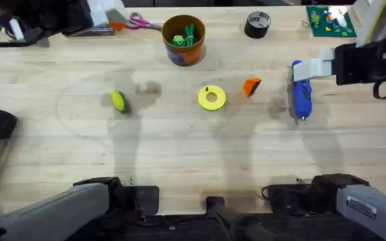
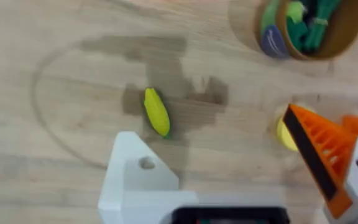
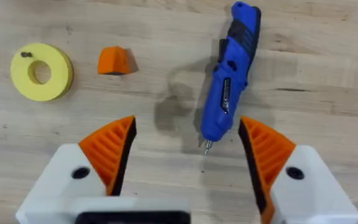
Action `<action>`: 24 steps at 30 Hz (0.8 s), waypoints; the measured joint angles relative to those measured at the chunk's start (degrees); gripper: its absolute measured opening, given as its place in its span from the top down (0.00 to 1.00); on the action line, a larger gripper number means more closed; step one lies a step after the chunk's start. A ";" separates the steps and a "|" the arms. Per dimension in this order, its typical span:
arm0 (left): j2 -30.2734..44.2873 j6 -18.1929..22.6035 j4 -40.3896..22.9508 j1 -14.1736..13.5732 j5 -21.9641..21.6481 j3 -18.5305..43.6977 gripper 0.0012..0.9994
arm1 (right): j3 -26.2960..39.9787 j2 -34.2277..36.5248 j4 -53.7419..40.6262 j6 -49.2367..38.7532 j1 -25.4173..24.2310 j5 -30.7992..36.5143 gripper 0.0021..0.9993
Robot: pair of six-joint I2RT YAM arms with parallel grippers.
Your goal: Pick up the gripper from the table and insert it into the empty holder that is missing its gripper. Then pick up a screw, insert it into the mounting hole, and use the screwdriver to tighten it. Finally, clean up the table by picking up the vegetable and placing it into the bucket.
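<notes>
While wedge-shaped, the ribbed orange gripper [image 1: 251, 86] lies on wood.

We see a bright table [image 1: 179, 154] with soft gray shadows, and the left wrist view looks a bit blurry.

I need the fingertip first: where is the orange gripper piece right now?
In the overhead view the gripper lies on the table right of centre, between the yellow ring and the blue screwdriver, touching neither.

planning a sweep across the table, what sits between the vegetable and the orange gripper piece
The yellow ring disc, with a small dark screw on it, lies between the vegetable and the gripper in the overhead view; otherwise bare wood.
</notes>
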 joint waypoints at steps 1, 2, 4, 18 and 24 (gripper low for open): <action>0.00 3.52 0.01 0.00 1.07 0.00 0.01 | 0.00 0.00 0.00 0.00 0.00 0.00 0.00; 0.00 6.23 0.04 0.00 1.85 0.00 0.01 | 0.00 0.00 -0.01 0.00 0.00 0.00 0.00; 0.00 10.15 0.29 0.00 2.94 0.00 0.01 | 0.00 0.00 0.00 0.00 0.00 0.00 0.00; 0.00 28.30 8.65 0.00 5.27 0.00 0.01 | 0.00 0.00 0.00 0.00 0.00 0.00 0.00; -1.10 29.97 14.15 -0.72 6.48 -2.60 0.01 | 0.00 0.00 0.00 0.00 0.00 0.00 0.00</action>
